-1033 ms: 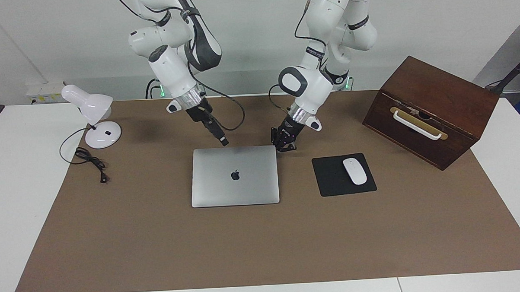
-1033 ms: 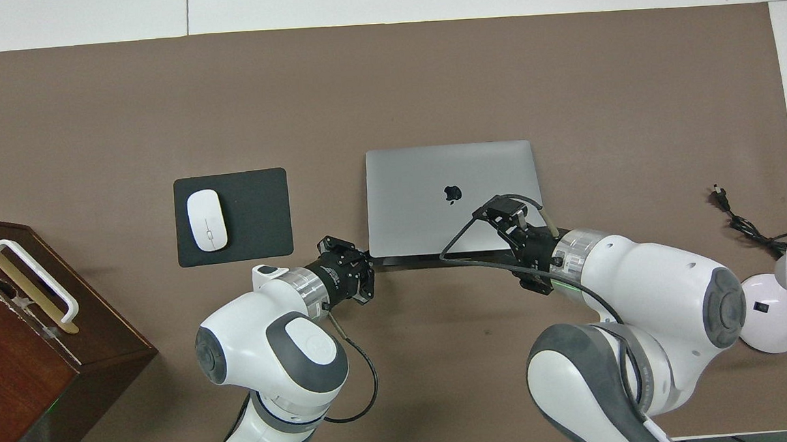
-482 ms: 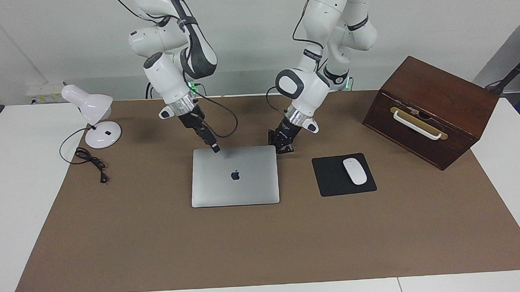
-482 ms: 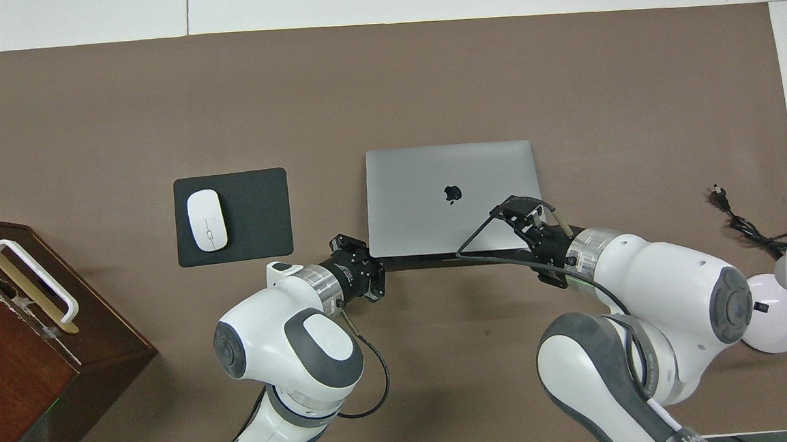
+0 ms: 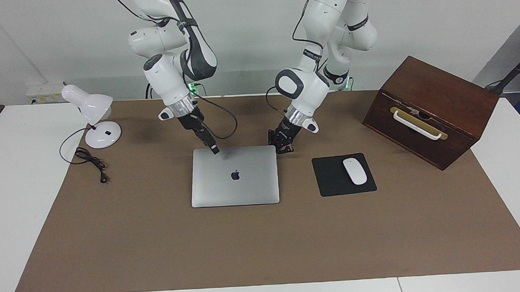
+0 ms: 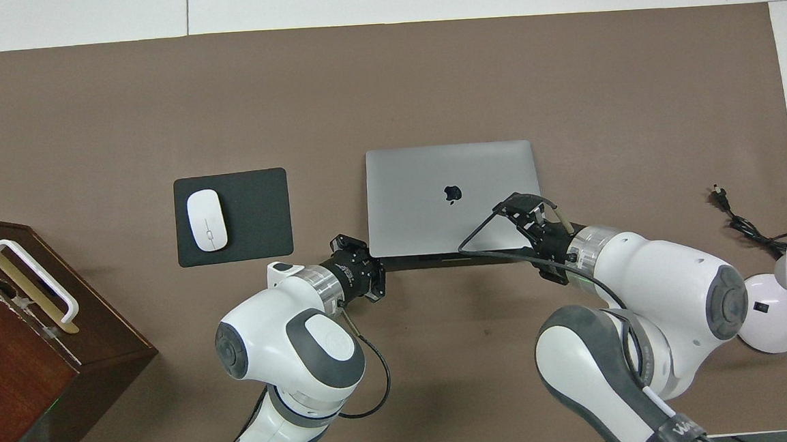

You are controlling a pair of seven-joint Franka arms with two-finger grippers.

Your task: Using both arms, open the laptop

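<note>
The silver-grey laptop (image 5: 234,176) lies shut and flat on the brown mat, its apple logo up; it also shows in the overhead view (image 6: 452,197). My right gripper (image 5: 215,150) has its tip well above the lid, by the laptop's robot-side edge and near the corner toward the right arm's end (image 6: 522,207). My left gripper (image 5: 282,148) is low at the laptop's robot-side corner toward the left arm's end (image 6: 373,277), right beside the edge. I cannot tell whether it touches.
A black mouse pad (image 5: 330,178) with a white mouse (image 5: 354,170) lies beside the laptop toward the left arm's end. A brown wooden box (image 5: 431,109) with a white handle stands past it. A white desk lamp (image 5: 92,113) and its cord (image 5: 89,162) are at the right arm's end.
My right gripper has moved along the laptop's robot-side edge toward the right arm's end and come down a little, still well above the lid. My left gripper has edged closer to its corner. The laptop has not moved.
</note>
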